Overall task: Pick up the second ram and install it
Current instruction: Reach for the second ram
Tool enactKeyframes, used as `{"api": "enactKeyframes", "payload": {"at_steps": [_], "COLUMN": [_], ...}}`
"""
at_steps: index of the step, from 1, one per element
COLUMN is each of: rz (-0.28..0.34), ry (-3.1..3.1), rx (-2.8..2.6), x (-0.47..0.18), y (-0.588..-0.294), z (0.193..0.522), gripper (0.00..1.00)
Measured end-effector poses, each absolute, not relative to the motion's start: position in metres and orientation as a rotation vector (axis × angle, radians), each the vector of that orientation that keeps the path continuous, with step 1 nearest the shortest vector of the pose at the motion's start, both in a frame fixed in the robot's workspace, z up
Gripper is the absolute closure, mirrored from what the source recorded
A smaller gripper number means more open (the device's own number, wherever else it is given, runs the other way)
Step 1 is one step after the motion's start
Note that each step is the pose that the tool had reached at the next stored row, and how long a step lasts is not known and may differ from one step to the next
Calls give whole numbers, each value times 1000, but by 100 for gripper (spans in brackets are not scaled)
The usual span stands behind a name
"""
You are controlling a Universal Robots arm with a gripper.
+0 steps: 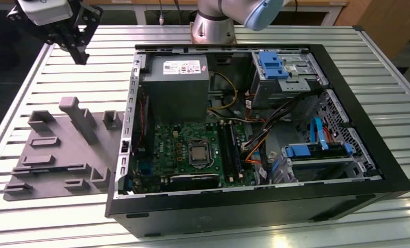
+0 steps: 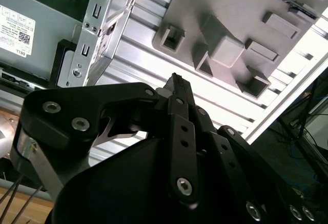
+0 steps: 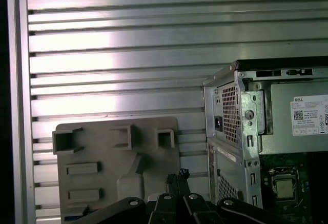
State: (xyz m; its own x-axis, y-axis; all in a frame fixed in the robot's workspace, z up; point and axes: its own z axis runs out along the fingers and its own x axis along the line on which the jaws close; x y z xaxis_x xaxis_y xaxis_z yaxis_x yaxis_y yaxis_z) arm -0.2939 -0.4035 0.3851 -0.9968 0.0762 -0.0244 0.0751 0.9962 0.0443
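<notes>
Hovering shut and holding nothing, the tool (image 1: 81,59) hangs over the tabletop (image 1: 108,67) beyond the grey fixture (image 1: 60,150). The second ram (image 1: 233,147) seemingly stands slotted in the long holder of the grey fixture.

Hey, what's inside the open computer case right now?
The computer case holds a grey power supply, a green motherboard with its processor socket, blue drive brackets and loose cables. Whatever lies beneath the power supply and the brackets is covered.
</notes>
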Motion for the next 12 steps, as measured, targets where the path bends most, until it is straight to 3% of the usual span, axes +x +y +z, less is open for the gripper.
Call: {"api": "enactKeyframes", "payload": {"at_steps": [12], "rz": [68], "ry": [3112], "rx": [118], "x": [-298], "y": [-405], "z": [384], "gripper": [89]}}
